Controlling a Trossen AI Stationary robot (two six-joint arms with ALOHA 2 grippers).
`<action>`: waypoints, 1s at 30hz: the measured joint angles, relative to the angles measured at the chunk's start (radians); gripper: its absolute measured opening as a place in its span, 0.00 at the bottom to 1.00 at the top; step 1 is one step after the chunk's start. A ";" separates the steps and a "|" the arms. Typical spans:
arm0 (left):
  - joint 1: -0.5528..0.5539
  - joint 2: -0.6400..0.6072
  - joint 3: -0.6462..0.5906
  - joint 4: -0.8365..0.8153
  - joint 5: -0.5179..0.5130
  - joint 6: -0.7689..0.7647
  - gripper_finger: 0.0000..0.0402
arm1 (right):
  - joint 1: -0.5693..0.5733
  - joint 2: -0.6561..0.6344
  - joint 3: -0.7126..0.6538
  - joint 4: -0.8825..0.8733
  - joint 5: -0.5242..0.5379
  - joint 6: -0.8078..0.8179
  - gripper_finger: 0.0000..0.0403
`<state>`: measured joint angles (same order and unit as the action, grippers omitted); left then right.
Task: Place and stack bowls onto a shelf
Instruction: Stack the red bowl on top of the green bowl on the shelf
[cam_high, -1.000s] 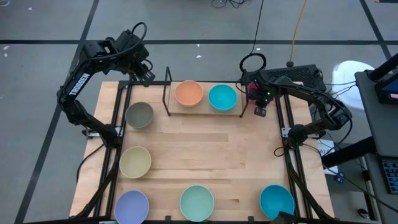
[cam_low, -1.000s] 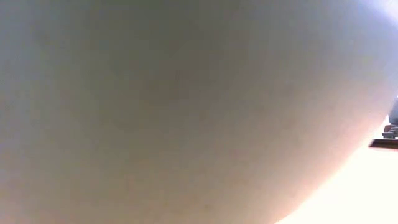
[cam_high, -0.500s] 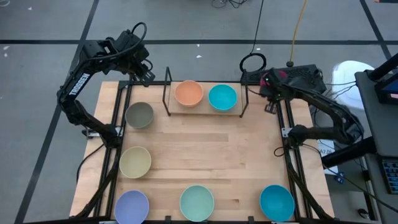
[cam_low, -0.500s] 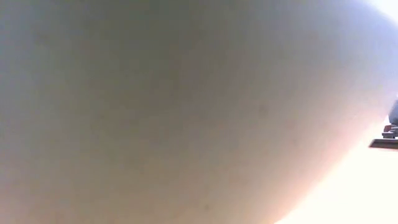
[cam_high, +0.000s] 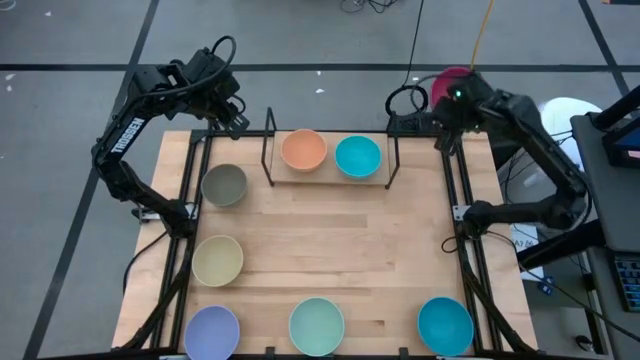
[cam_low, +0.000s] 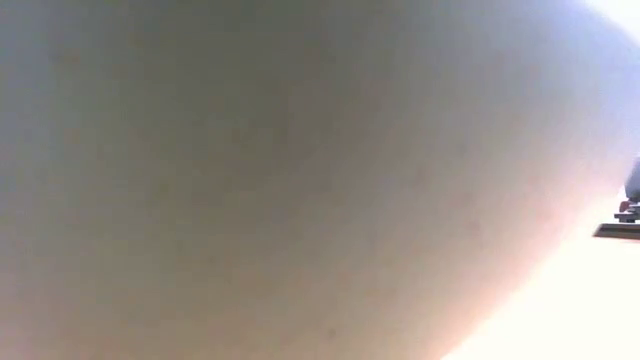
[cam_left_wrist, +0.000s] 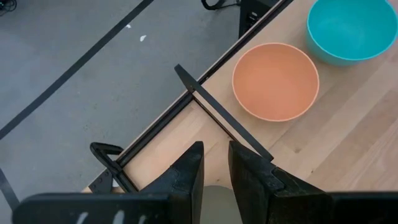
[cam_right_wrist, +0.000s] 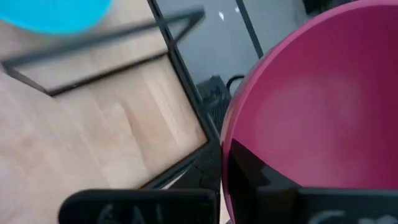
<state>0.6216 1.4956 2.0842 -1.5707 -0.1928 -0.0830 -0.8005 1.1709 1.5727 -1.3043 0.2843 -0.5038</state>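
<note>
- While the right gripper (cam_high: 452, 92) hangs beyond the far right corner of the light wooden table (cam_high: 320, 260), its fingers are clamped on the rim of the small round magenta bowl (cam_right_wrist: 311, 106), which looks held high so it can clear the rods on its way to the low black-rod shelf with a pale board (cam_high: 390, 165).
- On that shelf, at the far middle of the table, the plain orange bowl (cam_high: 303, 150) and a teal bowl (cam_high: 358, 156) sit side by side, so the magenta one likely has to stack onto 1 of them.
- The left gripper (cam_left_wrist: 214, 177) waits at the far left corner with its fingers nearly together and nothing between them, above the grey-olive bowl (cam_high: 224, 185).
- The magenta bowl is smooth, glossy and unmarked inside, with a thin even rim.
- Awaiting pickup are 4 more: pale yellow (cam_high: 218, 260), lavender (cam_high: 212, 332), mint green (cam_high: 317, 325) and a second teal (cam_high: 445, 325).
</note>
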 joint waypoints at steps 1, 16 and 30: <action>0.000 0.000 0.000 0.000 0.000 0.000 0.20 | 0.017 0.024 0.049 -0.025 0.000 0.008 0.00; 0.000 0.000 0.000 0.000 0.000 0.001 0.20 | 0.317 0.356 0.361 -0.111 -0.131 0.002 0.00; 0.000 0.000 0.000 0.000 0.000 0.010 0.20 | 0.431 0.503 0.361 -0.068 -0.262 -0.031 0.00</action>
<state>0.6216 1.4956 2.0842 -1.5710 -0.1928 -0.0727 -0.3691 1.6737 1.9335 -1.3727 0.0219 -0.5352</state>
